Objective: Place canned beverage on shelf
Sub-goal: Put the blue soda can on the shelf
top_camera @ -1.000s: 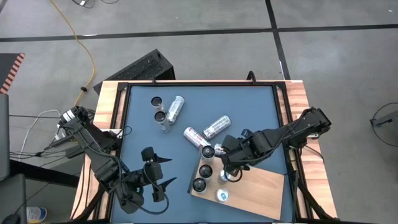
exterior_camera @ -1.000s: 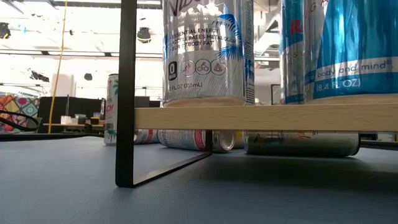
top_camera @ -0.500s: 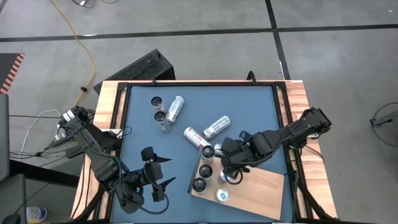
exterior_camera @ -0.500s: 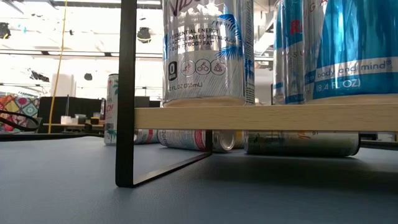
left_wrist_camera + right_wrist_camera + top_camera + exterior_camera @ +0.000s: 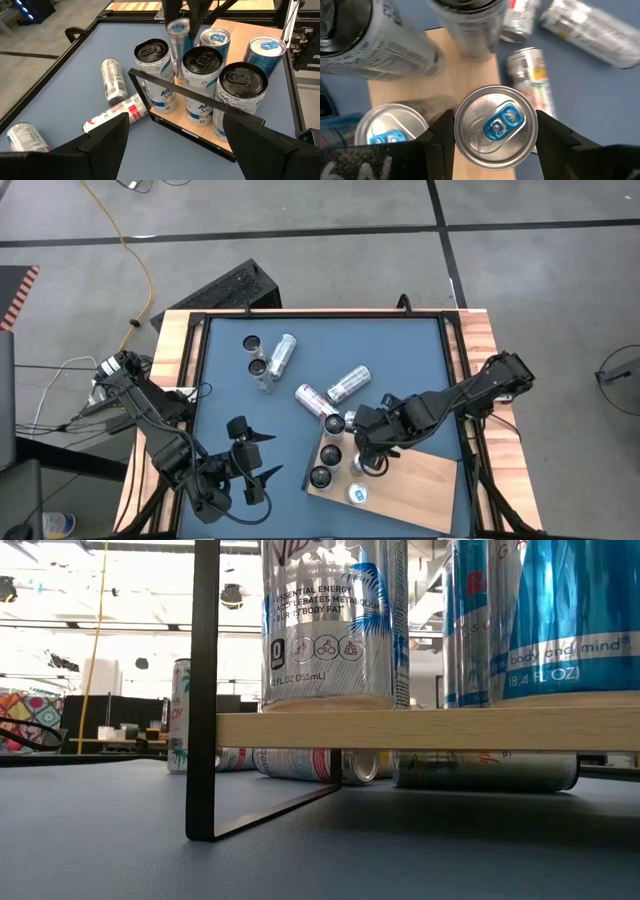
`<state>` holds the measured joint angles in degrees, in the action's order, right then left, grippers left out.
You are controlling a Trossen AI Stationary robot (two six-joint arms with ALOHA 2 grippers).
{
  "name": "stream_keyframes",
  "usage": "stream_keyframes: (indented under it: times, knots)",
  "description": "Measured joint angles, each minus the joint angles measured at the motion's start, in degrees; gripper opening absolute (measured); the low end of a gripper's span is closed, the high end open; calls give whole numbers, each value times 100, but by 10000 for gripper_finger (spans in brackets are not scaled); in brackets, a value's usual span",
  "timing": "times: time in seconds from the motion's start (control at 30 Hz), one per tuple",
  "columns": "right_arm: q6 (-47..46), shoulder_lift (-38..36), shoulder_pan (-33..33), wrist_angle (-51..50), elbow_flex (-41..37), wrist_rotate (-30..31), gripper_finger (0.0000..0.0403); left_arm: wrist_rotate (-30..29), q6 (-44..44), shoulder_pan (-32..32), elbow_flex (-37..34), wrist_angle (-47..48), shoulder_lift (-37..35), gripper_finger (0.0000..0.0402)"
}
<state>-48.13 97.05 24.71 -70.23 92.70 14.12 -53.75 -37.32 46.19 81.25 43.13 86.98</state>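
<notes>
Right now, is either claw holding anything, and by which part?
The right claw holds an upright blue-tab can by its sides just below the rim, over the shelf. The left claw holds nothing.

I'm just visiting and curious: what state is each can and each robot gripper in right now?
right gripper: shut on the slim can
slim can: upright, held over the shelf
five shelf cans: upright
table cans: several lying on their sides, others upright
left gripper: open, holding nothing
</notes>
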Motion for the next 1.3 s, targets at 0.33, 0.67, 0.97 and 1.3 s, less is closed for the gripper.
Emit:
stream_keyframes:
  times: [0.33,0.67,0.97,1.3]
  knots:
    - [66,-10,-47,236,-198,-95,194,-51,2,0,0,6,0,309]
    - [62,-38,-81,334,-214,-233,239,-55,1,0,0,4,0,309]
    - [62,-38,-79,386,-214,-367,258,-58,15,0,0,3,0,309]
    - [98,-38,-81,475,-214,-382,271,-62,17,0,0,2,0,309]
